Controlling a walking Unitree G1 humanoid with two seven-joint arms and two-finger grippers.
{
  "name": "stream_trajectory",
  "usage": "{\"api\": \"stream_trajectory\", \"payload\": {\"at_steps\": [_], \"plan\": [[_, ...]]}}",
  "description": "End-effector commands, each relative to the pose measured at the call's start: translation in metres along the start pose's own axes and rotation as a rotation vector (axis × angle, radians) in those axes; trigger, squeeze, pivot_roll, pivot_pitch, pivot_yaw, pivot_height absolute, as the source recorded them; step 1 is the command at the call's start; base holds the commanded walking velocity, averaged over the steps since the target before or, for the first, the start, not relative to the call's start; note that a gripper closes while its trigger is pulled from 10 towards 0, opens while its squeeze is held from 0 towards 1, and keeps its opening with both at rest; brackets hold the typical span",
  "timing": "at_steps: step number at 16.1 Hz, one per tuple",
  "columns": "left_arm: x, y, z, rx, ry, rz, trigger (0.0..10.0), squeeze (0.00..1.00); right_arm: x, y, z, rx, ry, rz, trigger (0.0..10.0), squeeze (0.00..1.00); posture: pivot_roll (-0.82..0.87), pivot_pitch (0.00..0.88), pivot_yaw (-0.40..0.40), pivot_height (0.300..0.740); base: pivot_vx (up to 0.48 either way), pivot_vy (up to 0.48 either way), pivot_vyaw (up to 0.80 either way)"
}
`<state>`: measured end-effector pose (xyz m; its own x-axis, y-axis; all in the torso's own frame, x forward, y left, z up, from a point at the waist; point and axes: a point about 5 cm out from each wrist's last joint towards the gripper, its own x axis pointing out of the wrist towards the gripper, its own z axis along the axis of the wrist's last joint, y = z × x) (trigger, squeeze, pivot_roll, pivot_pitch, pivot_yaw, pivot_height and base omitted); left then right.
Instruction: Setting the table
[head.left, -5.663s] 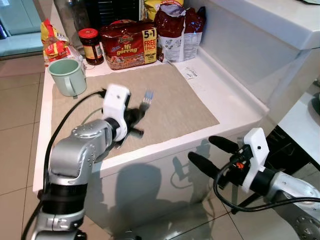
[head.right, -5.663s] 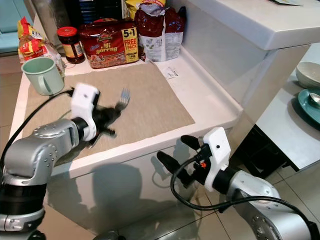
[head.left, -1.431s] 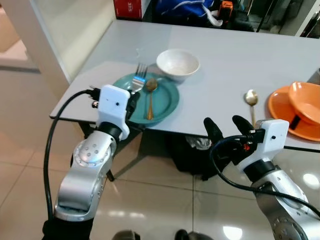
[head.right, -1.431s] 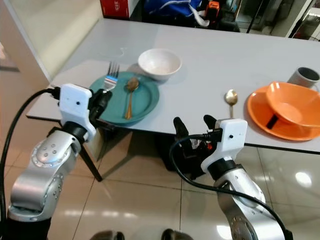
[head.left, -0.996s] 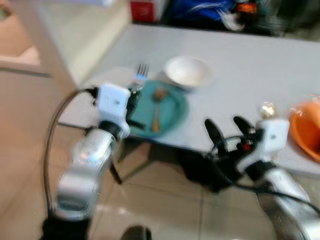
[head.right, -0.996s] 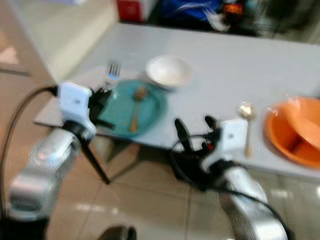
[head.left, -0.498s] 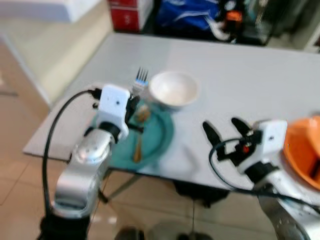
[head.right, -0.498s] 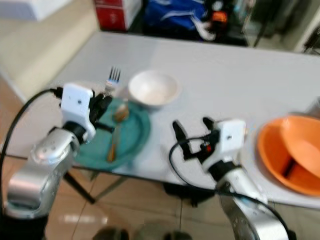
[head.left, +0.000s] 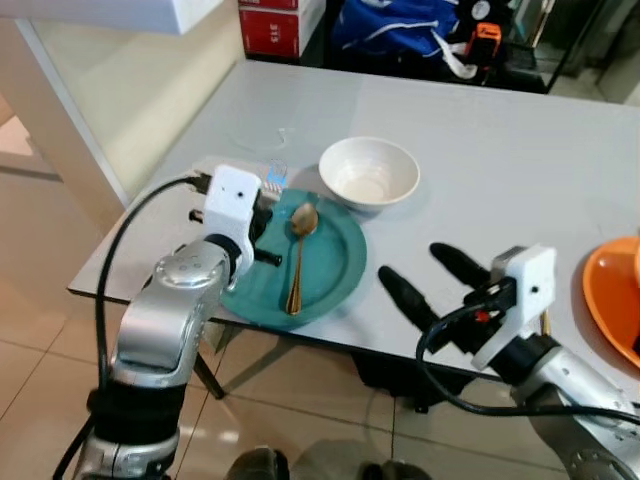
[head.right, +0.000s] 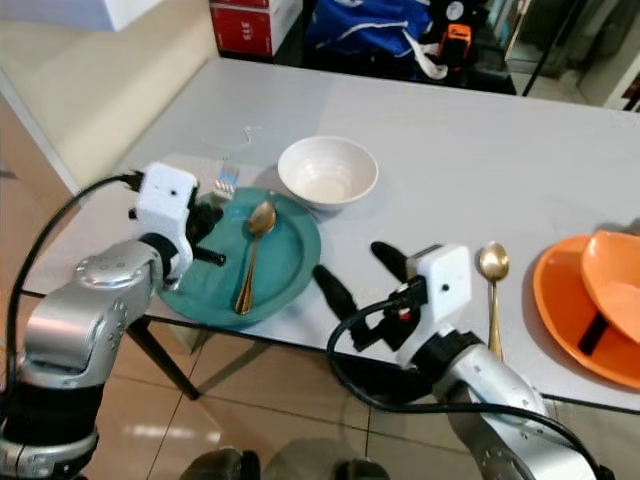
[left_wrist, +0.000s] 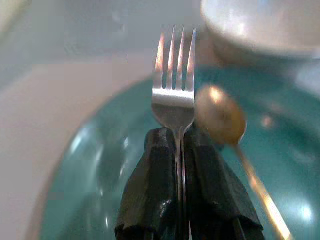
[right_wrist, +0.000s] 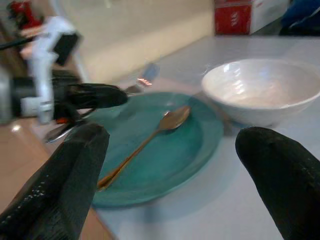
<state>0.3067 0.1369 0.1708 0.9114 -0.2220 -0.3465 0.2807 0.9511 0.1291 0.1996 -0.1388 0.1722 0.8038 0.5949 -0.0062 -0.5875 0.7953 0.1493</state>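
My left gripper (head.left: 264, 203) is shut on a silver fork (left_wrist: 173, 85). It holds the fork tines-forward over the far left rim of a teal plate (head.left: 335, 272), as the left wrist view shows. A gold spoon (head.left: 297, 255) lies on that plate. Just behind the plate stands a white bowl (head.left: 368, 172). My right gripper (head.right: 350, 262) hovers open and holding nothing over the table's near edge, right of the plate.
The grey table (head.left: 490, 150) carries an orange plate (head.right: 560, 300) with an orange bowl (head.right: 615, 270) at the right. A second gold spoon (head.right: 492, 290) lies beside it. A red box (head.left: 280, 12) and a blue bag (head.left: 400, 30) sit beyond the table. Tiled floor lies below.
The view has swung from the kitchen counter to the dining table and steadied. The fork in my left gripper has come down to the plate's rim. My right gripper has reached over the table's edge.
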Motion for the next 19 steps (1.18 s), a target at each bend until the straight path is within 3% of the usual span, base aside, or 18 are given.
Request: {"api": "stream_trajectory", "payload": {"at_steps": [1, 4, 9, 19], "plan": [[0.005, 0.002, -0.002, 0.016, 0.038, 0.008, 10.0, 0.0, -0.002, 0.007, 0.001, -0.008, 0.014, 0.049, 10.0, 0.0, 0.03, 0.116, 0.003, 0.74, 0.0, 0.0, 0.0], [0.01, -0.003, -0.009, -0.033, 0.114, -0.034, 10.0, 0.0, -0.003, 0.01, 0.001, -0.005, 0.019, 0.063, 10.0, 0.0, 0.02, 0.117, 0.005, 0.74, 0.0, 0.0, 0.0], [0.015, -0.01, -0.012, -0.08, 0.149, -0.05, 10.0, 0.0, -0.003, 0.012, 0.002, -0.003, 0.027, 0.085, 10.0, 0.0, 0.02, 0.117, -0.005, 0.74, 0.0, 0.0, 0.0], [0.02, -0.01, -0.017, -0.081, 0.193, -0.038, 10.0, 0.0, -0.002, 0.022, -0.002, 0.003, 0.05, 0.171, 10.0, 0.0, 0.02, 0.113, -0.004, 0.74, 0.0, 0.0, 0.0]]}}
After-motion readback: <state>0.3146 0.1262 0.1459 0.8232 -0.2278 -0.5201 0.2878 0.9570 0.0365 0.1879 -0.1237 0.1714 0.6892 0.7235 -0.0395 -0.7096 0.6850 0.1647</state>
